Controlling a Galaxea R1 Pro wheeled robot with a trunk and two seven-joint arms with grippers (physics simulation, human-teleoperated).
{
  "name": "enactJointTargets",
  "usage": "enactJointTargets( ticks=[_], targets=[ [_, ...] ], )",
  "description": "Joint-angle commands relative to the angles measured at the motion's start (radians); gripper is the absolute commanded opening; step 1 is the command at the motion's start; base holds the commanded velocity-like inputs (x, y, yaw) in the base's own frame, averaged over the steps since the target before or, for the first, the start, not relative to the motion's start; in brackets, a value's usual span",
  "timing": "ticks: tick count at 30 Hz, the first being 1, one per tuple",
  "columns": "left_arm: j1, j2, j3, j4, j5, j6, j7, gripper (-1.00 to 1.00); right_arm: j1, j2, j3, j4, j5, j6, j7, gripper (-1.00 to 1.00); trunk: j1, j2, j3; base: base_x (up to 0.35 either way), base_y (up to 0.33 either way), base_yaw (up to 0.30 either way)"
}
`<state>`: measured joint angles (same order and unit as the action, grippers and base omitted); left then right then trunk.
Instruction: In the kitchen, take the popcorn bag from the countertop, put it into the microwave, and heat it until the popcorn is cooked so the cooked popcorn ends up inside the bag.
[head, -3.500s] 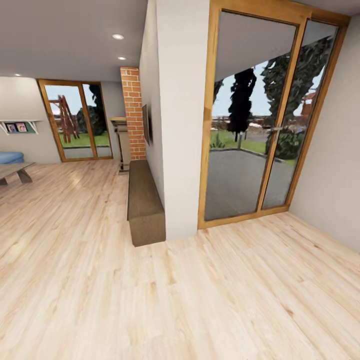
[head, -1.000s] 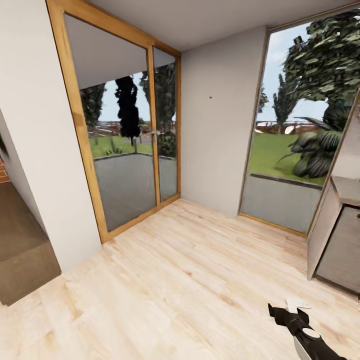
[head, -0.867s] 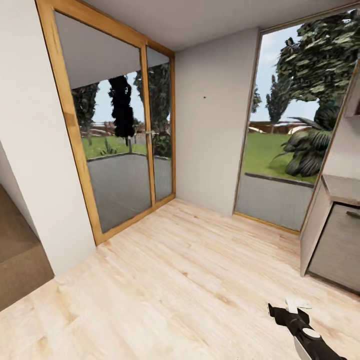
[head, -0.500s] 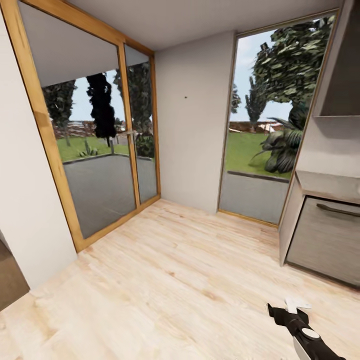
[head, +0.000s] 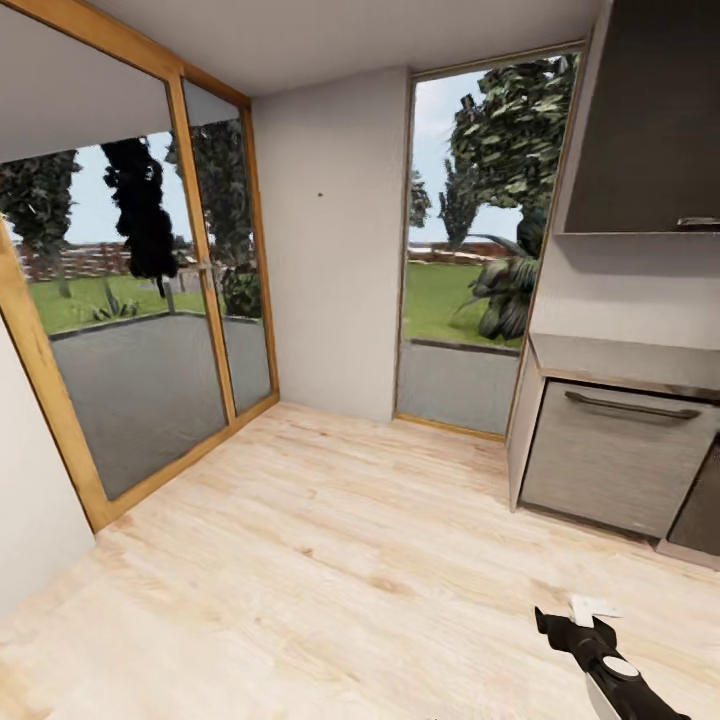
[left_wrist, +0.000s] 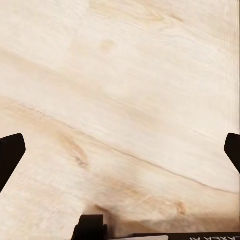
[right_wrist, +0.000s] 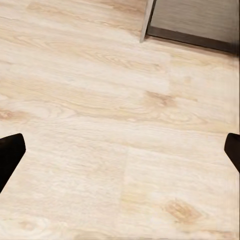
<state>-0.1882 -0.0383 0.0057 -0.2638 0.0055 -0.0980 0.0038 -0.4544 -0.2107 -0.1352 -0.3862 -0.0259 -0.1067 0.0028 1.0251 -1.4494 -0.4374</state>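
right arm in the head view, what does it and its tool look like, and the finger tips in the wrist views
The right arm has a white shell with a black section and a round white-grey disc on top. Its tool is black and angular, with a pale, whitish piece at the far tip. In both wrist views the fingertips are plain matte black wedges at the picture's edges; the left wrist view also shows a black housing edge with partial white lettering.

No text can be read. In the left wrist view a dark strip (left_wrist: 200, 236) along the picture's edge beside the wood floor (left_wrist: 130, 100) carries pale letter fragments, cut off and illegible.
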Motion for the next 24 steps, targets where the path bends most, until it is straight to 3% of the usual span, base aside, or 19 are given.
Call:
enactJointTargets(
  ticks=[1, 24],
  targets=[
    [0.000, 0.000, 0.000, 0.001, 0.001, -0.003, 0.001, 1.00, -0.001, 0.000, -0.001, 0.001, -0.002, -0.004, 0.000, 1.00, 0.000, -0.001, -0.001, 0.000, 0.000, -0.300],
    [0.000, 0.000, 0.002, 0.001, 0.001, -0.003, 0.000, 1.00, 0.000, 0.002, 0.005, 0.001, 0.005, -0.024, 0.000, 1.00, 0.000, -0.001, -0.001, 0.000, 0.000, -0.300]
  ],
)
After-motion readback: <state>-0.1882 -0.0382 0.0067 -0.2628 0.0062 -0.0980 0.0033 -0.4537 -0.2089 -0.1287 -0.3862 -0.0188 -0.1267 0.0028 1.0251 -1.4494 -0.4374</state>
